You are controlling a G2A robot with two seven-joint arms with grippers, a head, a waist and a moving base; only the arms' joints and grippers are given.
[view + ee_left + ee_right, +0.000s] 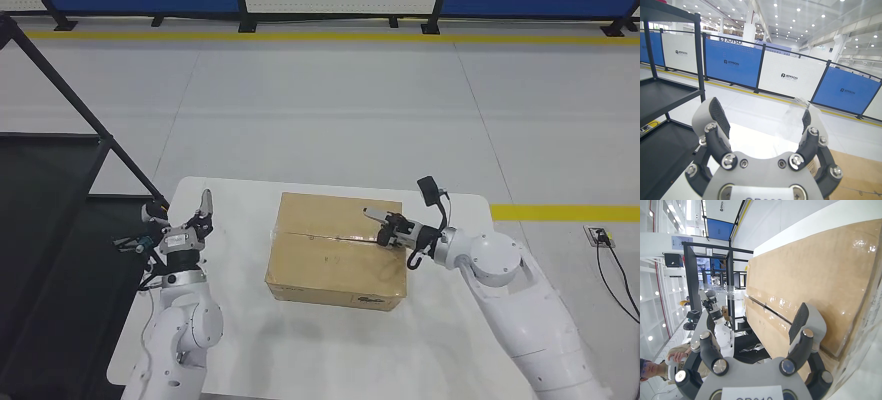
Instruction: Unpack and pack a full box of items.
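Observation:
A closed brown cardboard box [335, 255] sits in the middle of the white table [240, 330], a seam running across its top. My right gripper [378, 226] is open over the box's right end. In the right wrist view [755, 309] one finger [800, 321] lies just above the seam of the box [810, 266]. My left gripper [180, 205] is open beside the box's left end, pointing away from the robot. A clear tape strip [800, 103] clings to one fingertip of the left gripper [761, 108]. The tape [725, 291] hangs down from that gripper [706, 300].
A black shelf rack [50, 230] stands just left of the table, close to the left arm; there are things on its top shelf. The box corner [857, 170] lies beside the left gripper. Bare table lies in front of the box.

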